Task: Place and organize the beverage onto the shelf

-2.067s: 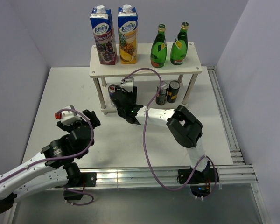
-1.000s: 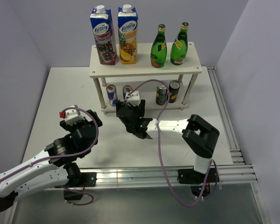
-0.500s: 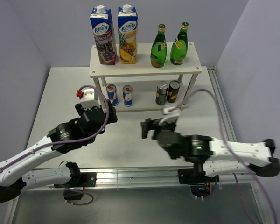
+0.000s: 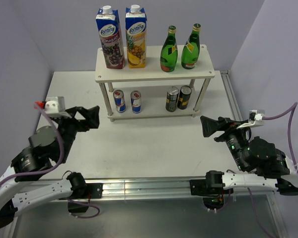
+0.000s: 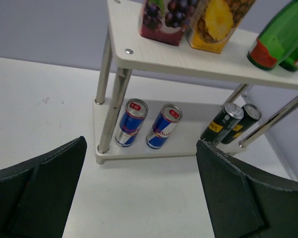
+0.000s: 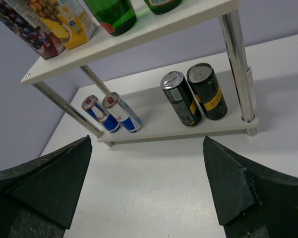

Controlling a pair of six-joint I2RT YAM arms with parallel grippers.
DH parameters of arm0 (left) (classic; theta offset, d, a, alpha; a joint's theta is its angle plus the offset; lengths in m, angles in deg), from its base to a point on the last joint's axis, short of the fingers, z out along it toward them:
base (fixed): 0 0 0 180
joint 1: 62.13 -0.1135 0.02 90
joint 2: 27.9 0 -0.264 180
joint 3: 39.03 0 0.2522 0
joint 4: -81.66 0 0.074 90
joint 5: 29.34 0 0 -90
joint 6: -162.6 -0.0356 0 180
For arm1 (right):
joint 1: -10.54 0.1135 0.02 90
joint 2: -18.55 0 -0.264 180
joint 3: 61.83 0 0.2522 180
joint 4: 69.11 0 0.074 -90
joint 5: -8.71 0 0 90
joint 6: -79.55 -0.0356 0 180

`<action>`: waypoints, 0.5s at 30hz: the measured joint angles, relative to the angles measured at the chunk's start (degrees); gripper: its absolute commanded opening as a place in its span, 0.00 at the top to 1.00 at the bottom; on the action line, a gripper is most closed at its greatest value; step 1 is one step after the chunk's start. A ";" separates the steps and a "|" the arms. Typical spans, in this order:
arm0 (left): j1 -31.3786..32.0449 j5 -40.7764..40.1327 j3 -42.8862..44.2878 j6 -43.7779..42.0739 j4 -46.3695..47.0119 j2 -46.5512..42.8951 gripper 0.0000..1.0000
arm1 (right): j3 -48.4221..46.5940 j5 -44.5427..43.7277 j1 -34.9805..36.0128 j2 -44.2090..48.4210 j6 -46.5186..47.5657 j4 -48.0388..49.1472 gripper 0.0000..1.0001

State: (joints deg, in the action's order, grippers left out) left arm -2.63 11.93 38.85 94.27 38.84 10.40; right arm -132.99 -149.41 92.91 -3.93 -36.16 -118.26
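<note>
As folded arms face the shelf (image 4: pixel 154 73), left tool (image 4: pixel 93 117) and right tool (image 4: pixel 204 126) gape.

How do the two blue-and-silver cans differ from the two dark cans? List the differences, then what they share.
Colour: the blue-and-silver cans are blue and silver; the dark cans are near black with yellow markings.
Girth: the blue-and-silver cans are slimmer than the dark cans.
Place: the blue-and-silver cans stand left, the dark cans right.
Shared: all upright, in pairs, on the lower board of the shelf.
</note>
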 measured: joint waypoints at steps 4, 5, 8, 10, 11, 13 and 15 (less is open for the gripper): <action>-2.71 0.52 -4.39 -1.51 3.50 -6.95 0.01 | 0.00 -0.31 0.00 0.22 0.33 -0.28 0.00; -3.43 0.83 -5.03 -1.60 4.13 -7.82 0.01 | 0.00 -0.37 0.00 0.15 0.31 -0.44 0.00; -7.02 2.97 -6.32 -2.01 5.68 -8.55 0.01 | 0.00 -0.83 0.00 0.02 0.28 -1.09 0.00; -9.88 4.85 -6.51 -1.99 5.77 -7.93 0.01 | 0.00 -1.09 0.00 -0.09 0.28 -1.33 0.00; -10.88 5.88 -6.54 -1.92 5.79 -7.41 0.01 | 0.00 -1.25 0.00 -0.11 0.28 -1.36 0.00; -15.23 8.17 -6.54 -1.86 5.88 -6.23 0.01 | 0.00 -1.49 0.00 -0.13 0.26 -1.62 0.00; -17.99 9.99 -6.54 -1.53 5.86 -5.07 0.01 | 0.00 -1.60 0.00 -0.11 0.24 -1.77 0.00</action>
State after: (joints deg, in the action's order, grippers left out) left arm -20.62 21.92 32.31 92.74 44.70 5.33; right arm -132.99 -151.01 92.91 -4.03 -35.92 -120.03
